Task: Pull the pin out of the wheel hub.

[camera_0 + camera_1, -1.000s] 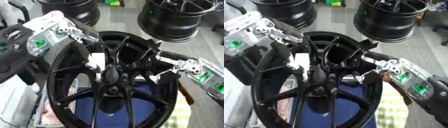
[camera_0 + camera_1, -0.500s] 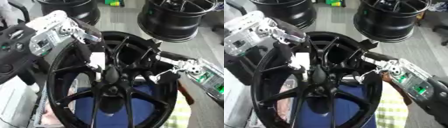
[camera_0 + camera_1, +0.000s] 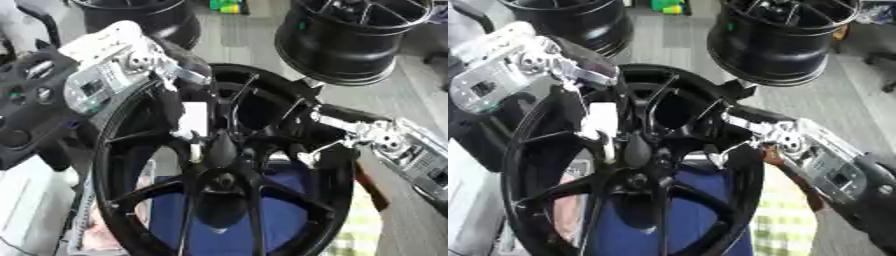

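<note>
Pin [image 3: 194, 150]: a small pale piece, standing just left of the hub centre [image 3: 220, 150], between two spokes of the black wheel [image 3: 114, 150]. Wheel stands tilted toward the camera, over a blue cloth [image 3: 289, 220].

L to R:

Left hand [image 3: 175, 85] comes in from upper left, over the rim. Its fingers reach down thru the spoke gap to a white block [image 3: 601, 120] directly above the pin. Fingers look curled around that block/pin area, but whether they actually pinch it can't tell; dark fingers against dark spokes.

Hub centre: spokes crowd close on both sides, so little room to swing.

Right hand [image 3: 750, 132] comes in from the right, fingers bent over a spoke and the rim edge near the hub. Looks like bracing the wheel, fingers wide open at the spoke.

To do the pull well, imo:
- Draw the pin straight along its own axis, up and out of the hub. Any sideways lean prob jams it in the bore or knocks it on a spoke.
- Right hand should hold the wheel; w/o that the wheel may lift or rock with the pull.
- Get the grip low on the pin, close to the hub.
- Go slow at first, since release could be sudden and the hand may hit the rim.
</note>
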Controlling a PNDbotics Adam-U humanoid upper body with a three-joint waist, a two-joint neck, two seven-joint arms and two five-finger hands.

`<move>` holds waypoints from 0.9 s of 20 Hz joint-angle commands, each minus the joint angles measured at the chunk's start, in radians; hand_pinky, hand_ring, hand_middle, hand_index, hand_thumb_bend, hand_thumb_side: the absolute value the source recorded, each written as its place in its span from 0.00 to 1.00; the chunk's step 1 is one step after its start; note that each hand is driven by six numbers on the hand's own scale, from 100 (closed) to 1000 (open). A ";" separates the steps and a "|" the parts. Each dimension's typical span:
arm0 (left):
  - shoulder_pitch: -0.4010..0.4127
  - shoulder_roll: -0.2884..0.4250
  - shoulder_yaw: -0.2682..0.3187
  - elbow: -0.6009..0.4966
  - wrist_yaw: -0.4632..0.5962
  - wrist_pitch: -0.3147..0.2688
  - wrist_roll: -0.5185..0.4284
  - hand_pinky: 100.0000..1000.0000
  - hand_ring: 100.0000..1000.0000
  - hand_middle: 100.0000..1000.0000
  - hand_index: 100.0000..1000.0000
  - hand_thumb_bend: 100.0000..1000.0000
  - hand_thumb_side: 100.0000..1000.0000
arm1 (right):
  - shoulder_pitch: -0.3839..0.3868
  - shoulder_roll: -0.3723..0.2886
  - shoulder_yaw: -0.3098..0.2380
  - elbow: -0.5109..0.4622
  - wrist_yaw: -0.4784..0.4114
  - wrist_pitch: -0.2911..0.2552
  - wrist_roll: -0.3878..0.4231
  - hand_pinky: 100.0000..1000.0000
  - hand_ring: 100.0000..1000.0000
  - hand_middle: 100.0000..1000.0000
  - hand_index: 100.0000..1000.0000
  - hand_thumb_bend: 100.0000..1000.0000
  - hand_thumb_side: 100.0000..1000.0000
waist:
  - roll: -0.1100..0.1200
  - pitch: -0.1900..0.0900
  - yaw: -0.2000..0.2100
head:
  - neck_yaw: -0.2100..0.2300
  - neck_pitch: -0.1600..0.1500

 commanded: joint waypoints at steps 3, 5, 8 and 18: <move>-0.029 0.033 0.017 -0.016 -0.007 0.011 0.005 0.77 0.63 0.41 0.60 0.19 0.10 | -0.004 -0.007 -0.008 -0.009 0.004 0.004 -0.003 0.78 0.67 0.58 0.68 0.00 0.12 | 0.000 -0.017 0.000 | 0.002 -0.007; -0.029 0.042 0.023 -0.028 -0.008 0.014 0.005 0.77 0.62 0.39 0.58 0.19 0.08 | -0.003 -0.007 -0.008 -0.009 0.004 0.004 -0.003 0.78 0.67 0.58 0.68 0.00 0.11 | 0.000 -0.018 0.000 | 0.002 -0.007; -0.034 0.072 0.064 -0.063 -0.001 0.021 0.005 0.77 0.61 0.37 0.57 0.19 0.05 | -0.003 -0.007 -0.009 -0.008 0.005 0.005 -0.004 0.78 0.67 0.58 0.68 0.00 0.11 | 0.000 -0.018 0.002 | 0.000 -0.007; -0.038 0.141 0.195 -0.147 0.042 0.073 0.005 0.76 0.56 0.29 0.53 0.14 0.00 | 0.003 -0.009 -0.011 -0.011 -0.004 0.008 -0.006 0.78 0.67 0.58 0.68 0.00 0.11 | -0.007 -0.021 0.012 | -0.017 -0.015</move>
